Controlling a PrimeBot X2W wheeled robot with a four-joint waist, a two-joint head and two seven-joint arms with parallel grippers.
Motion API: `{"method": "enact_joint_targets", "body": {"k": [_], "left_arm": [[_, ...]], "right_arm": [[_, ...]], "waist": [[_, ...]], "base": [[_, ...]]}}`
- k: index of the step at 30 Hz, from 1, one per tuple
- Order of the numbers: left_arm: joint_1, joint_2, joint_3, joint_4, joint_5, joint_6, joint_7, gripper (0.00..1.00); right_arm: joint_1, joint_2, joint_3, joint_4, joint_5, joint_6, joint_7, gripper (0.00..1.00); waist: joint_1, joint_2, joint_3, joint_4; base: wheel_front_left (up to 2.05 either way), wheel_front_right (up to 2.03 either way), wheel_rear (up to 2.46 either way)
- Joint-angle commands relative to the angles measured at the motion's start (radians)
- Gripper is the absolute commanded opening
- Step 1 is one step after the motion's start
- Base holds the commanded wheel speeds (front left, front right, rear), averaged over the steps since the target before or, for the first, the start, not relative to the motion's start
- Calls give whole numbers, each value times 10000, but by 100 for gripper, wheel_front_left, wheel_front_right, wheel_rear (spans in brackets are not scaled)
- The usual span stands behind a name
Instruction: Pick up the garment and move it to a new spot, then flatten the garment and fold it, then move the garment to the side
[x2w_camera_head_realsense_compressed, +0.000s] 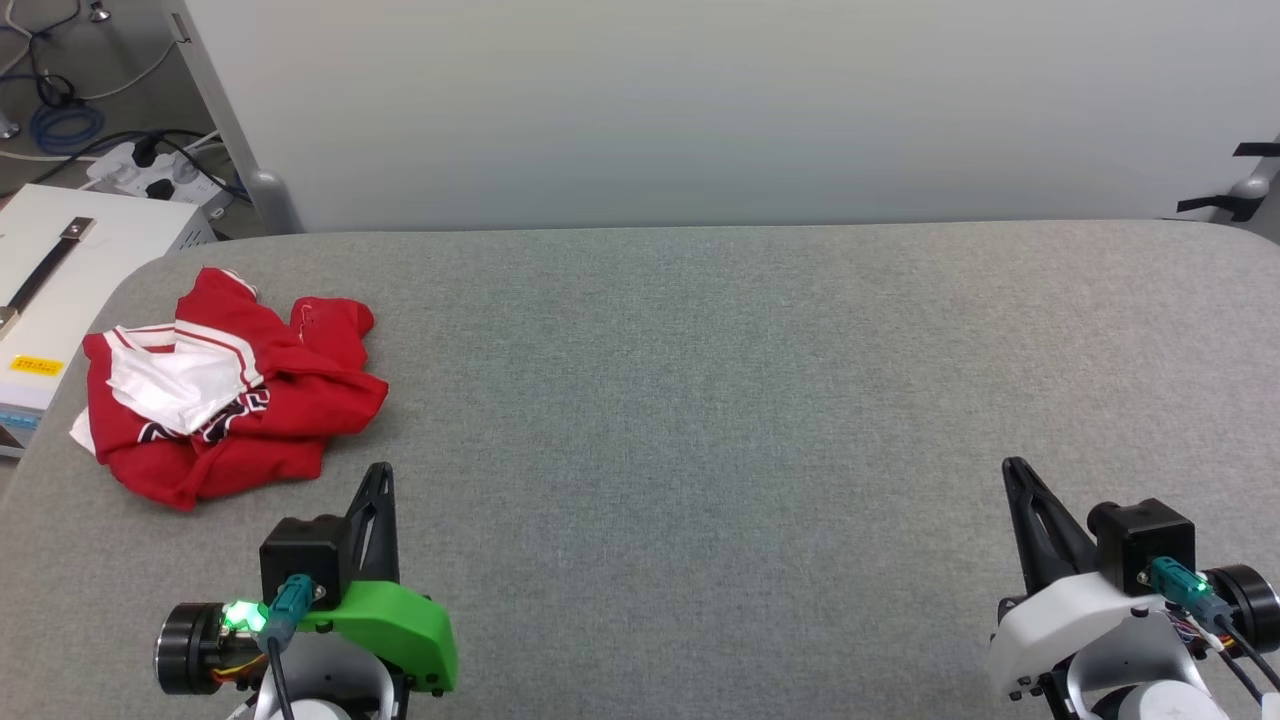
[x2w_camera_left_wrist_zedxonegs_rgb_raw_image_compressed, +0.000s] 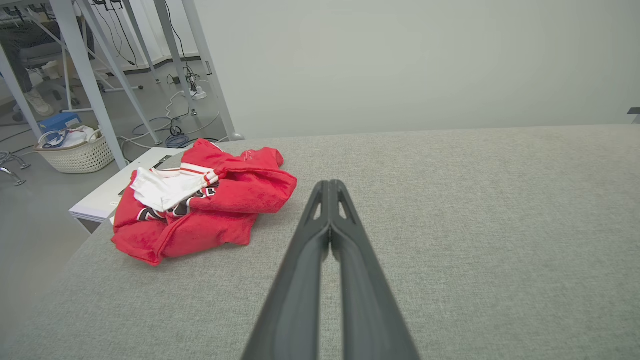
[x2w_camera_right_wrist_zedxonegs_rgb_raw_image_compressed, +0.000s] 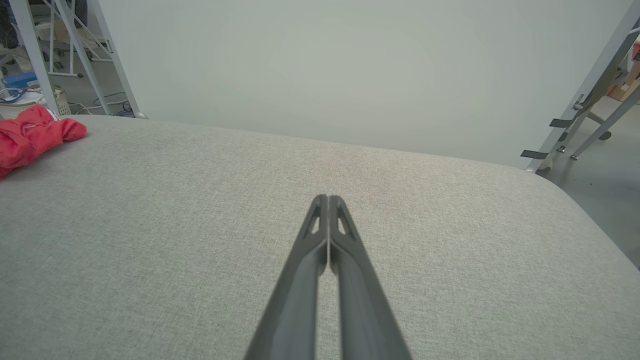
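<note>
The garment (x2w_camera_head_realsense_compressed: 230, 390), a red jersey with white sleeve and black lettering showing, lies crumpled at the far left of the grey table (x2w_camera_head_realsense_compressed: 700, 400). It shows in the left wrist view as the same red heap, the garment (x2w_camera_left_wrist_zedxonegs_rgb_raw_image_compressed: 205, 200), and its edge reaches the right wrist view at the far left, garment (x2w_camera_right_wrist_zedxonegs_rgb_raw_image_compressed: 30, 137). My left gripper (x2w_camera_head_realsense_compressed: 381, 470) is shut and empty, just right of and nearer than the heap, apart from it. Its fingers meet tip to tip in its own view, left gripper (x2w_camera_left_wrist_zedxonegs_rgb_raw_image_compressed: 329, 183). My right gripper (x2w_camera_head_realsense_compressed: 1014, 466) is shut and empty at the lower right, right gripper (x2w_camera_right_wrist_zedxonegs_rgb_raw_image_compressed: 327, 198).
A white wall panel (x2w_camera_head_realsense_compressed: 700, 110) stands behind the table. Off the table's left edge sit a white box (x2w_camera_head_realsense_compressed: 60, 270) and floor cables (x2w_camera_head_realsense_compressed: 70, 120). A laundry basket (x2w_camera_left_wrist_zedxonegs_rgb_raw_image_compressed: 75, 150) and metal frame legs (x2w_camera_left_wrist_zedxonegs_rgb_raw_image_compressed: 95, 85) stand on the floor at left. Further frame legs (x2w_camera_right_wrist_zedxonegs_rgb_raw_image_compressed: 590, 95) stand right.
</note>
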Motion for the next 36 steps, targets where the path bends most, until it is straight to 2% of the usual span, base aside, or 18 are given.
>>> {"method": "enact_joint_targets", "body": {"k": [1,36], "left_arm": [[-167,-47,7,-24,97,45,-7,0],[-167,-47,7,-24,97,45,-7,0]], "right_arm": [[-163,-10,7,24,-97,-7,30,0],[-163,-10,7,24,-97,-7,30,0]], "waist": [[0,0,0,0],[0,0,0,0]], "base": [[0,0,0],[0,0,0]]}}
